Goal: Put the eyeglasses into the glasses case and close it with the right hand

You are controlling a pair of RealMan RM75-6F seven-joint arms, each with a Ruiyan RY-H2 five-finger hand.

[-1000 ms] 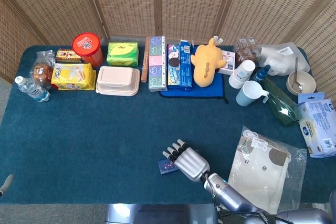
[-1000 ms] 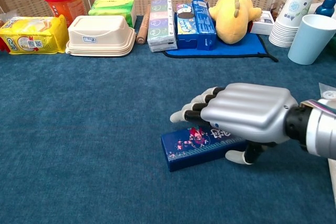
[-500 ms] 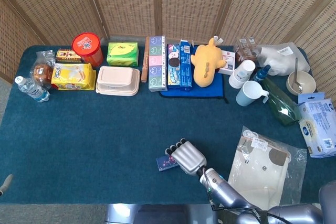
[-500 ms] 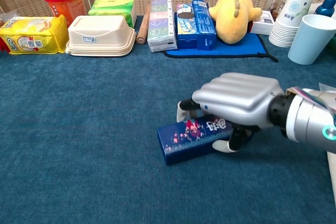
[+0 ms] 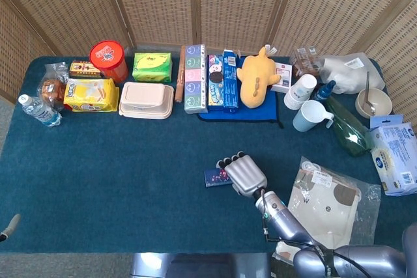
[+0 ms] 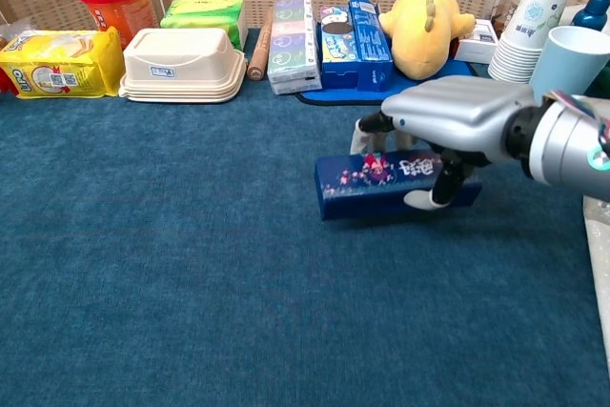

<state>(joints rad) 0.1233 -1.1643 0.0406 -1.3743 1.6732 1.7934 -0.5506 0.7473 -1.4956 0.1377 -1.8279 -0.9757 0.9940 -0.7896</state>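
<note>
The glasses case (image 6: 381, 185) is a closed dark blue box with a cartoon print. It shows in the chest view right of centre, and in the head view the case (image 5: 215, 177) pokes out to the left of my hand. My right hand (image 6: 448, 119) grips it from above, fingers over the far side and thumb (image 6: 424, 199) on the near side. In the head view my right hand (image 5: 245, 174) is front and centre over the blue cloth. No eyeglasses show in either view. A grey sliver of my left hand (image 5: 8, 226) sits at the bottom left edge.
Along the back stand a beige lunch box (image 5: 146, 100), snack boxes (image 5: 195, 79), a yellow plush toy (image 6: 424, 26) on a blue mat, a stack of paper cups (image 6: 529, 30) and a light blue mug (image 6: 577, 64). A plastic bag (image 5: 326, 206) lies front right.
My right hand closed around the case and carried it away from the front edge toward the middle of the table, slightly to the right.
</note>
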